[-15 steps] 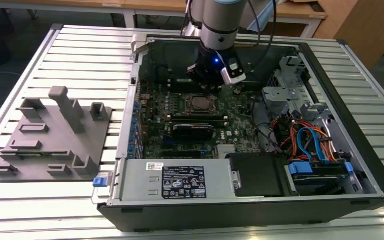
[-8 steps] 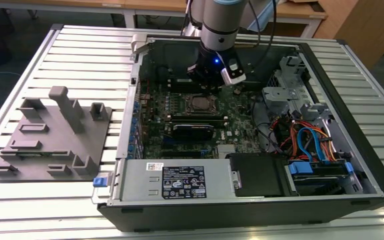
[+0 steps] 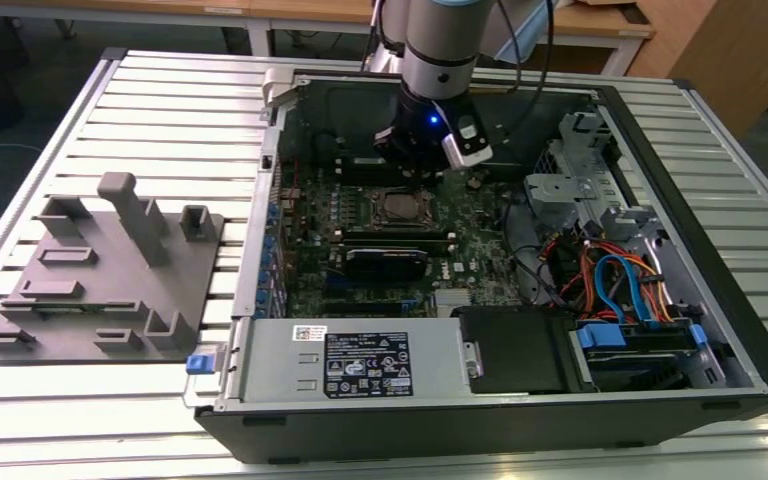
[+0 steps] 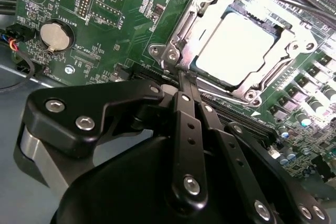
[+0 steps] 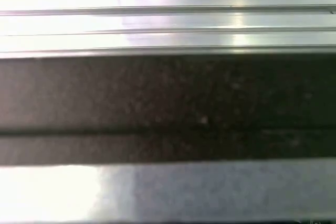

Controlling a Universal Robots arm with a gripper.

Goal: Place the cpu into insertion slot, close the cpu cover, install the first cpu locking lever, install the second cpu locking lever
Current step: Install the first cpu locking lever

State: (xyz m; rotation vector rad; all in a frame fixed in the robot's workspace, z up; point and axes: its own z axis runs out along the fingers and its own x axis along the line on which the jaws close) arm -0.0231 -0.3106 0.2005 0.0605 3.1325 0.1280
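1. Nearest to where I stand, along the lower edge of the exterior view, the open computer case lies on its side on the slatted metal bench, with the power supply across the case's front. At the lower left of that view a grey fixture block sits on the bench, well apart from the work.
2. Further in, at the middle of the exterior view, the green motherboard lies flat inside the case, and the insertion slot sits just under the arm's tip.
3. In the second wrist view the cpu lies flat inside the slot at the upper right of the frame, so I judge the placing done.
4. The cpu cover lies down around the chip with its window framing the pale top, so closing looks done as well.
5. The end effector has its fingers together, pressing their tips against a thin metal locking lever at the socket's lower corner. I cannot tell which lever this is, nor whether either is latched.
6. Farthest back, the arm comes down from the top centre of the exterior view.
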